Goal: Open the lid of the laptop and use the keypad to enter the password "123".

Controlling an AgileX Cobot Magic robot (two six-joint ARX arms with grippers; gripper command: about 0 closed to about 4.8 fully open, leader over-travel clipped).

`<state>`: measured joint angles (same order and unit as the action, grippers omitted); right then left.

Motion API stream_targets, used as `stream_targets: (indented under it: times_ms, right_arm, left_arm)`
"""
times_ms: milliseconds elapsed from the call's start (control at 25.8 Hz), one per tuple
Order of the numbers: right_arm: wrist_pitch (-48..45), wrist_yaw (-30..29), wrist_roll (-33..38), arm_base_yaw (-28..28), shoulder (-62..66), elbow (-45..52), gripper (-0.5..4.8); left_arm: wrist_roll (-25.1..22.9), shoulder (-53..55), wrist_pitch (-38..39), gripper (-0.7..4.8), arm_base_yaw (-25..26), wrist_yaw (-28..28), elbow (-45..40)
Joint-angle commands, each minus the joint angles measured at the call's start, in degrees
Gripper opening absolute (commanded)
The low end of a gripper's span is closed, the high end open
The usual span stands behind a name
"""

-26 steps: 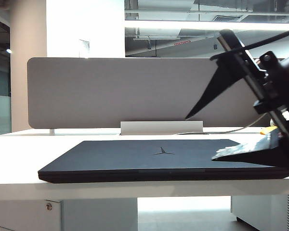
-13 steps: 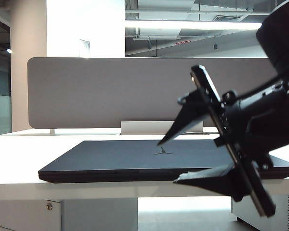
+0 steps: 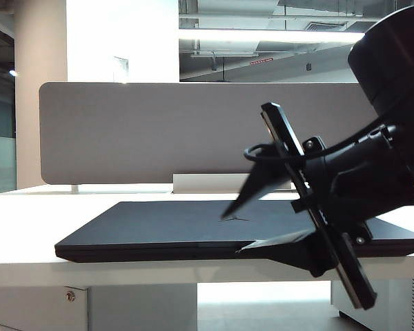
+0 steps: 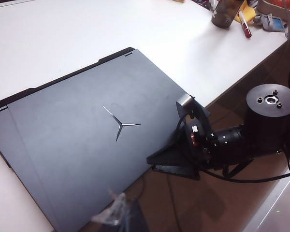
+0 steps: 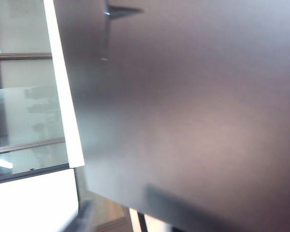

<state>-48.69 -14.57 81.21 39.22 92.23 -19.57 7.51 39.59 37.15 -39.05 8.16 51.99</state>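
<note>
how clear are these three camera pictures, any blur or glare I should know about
Exterior view: backlit, ceiling light blown out, right claw a dark silhouette over the closed laptop. Left wrist view: sharp, evenly lit; lid emblem crisp. Right wrist view: soft, smeared, lid filling it, bright overexposed strip at one side.

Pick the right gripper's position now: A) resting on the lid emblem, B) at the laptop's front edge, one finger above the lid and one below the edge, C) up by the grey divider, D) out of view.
B: in the exterior view the right gripper straddles the front edge of the closed laptop, upper finger over the lid, lower finger under the edge; jaws still apart, no grip visible yet.
</note>
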Motion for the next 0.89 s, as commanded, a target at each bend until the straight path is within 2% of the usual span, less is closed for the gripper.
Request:
stream_targets:
  times_ms: [39, 116, 194, 232, 271, 426, 581, 658, 697, 891]
  right_arm:
    - [-3.1, 1.66, -0.46, -0.04, -0.28, -0.61, 1.2]
    - [-4.81, 2.08, -1.07, -0.07, -0.31, -0.59, 1.1]
    - [-8.11, 2.78, -2.43, -0.07, -0.33, -0.61, 0.5]
    - [-9.97, 2.97, -3.1, -0.07, -0.33, -0.63, 0.03]
    - [-10.56, 2.97, -3.32, -0.07, -0.33, -0.63, -0.06]
    - [-12.07, 2.89, -3.63, -0.04, -0.39, -0.59, -0.06]
    - [-11.98, -0.11, -2.91, 0.04, -0.46, -0.57, -0.04]
    - [-11.47, -2.4, 0.42, 0.42, -0.46, -0.57, 0.39]
    - [-10.86, -4.44, 1.97, 0.42, -0.46, -0.5, 0.89]
    - [-4.92, -4.46, 1.46, 1.92, -0.44, 0.44, 0.95]
  left_arm:
    - [-0.04, -0.07, 0.37, -0.05, -0.04, -0.04, 0.2]
    - [-0.15, -0.07, 1.07, -0.05, -0.04, -0.02, 0.2]
    - [-0.22, -0.07, 1.42, -0.05, -0.04, -0.02, 0.2]
    - [-0.24, -0.09, 1.44, -0.05, -0.04, -0.04, 0.2]
    - [-0.24, -0.09, 1.42, -0.05, -0.04, -0.02, 0.2]
    - [-0.24, -0.09, 1.6, -0.05, -0.04, -0.02, 0.2]
    - [-0.24, -0.09, 1.88, -0.05, -0.02, 0.0, 0.2]
    - [-0.24, -0.09, 2.08, -0.05, -0.02, -0.02, 0.2]
    - [-0.24, -0.09, 2.08, -0.05, -0.02, -0.02, 0.2]
    - [-0.24, -0.09, 2.25, -0.05, -0.02, -0.02, 0.2]
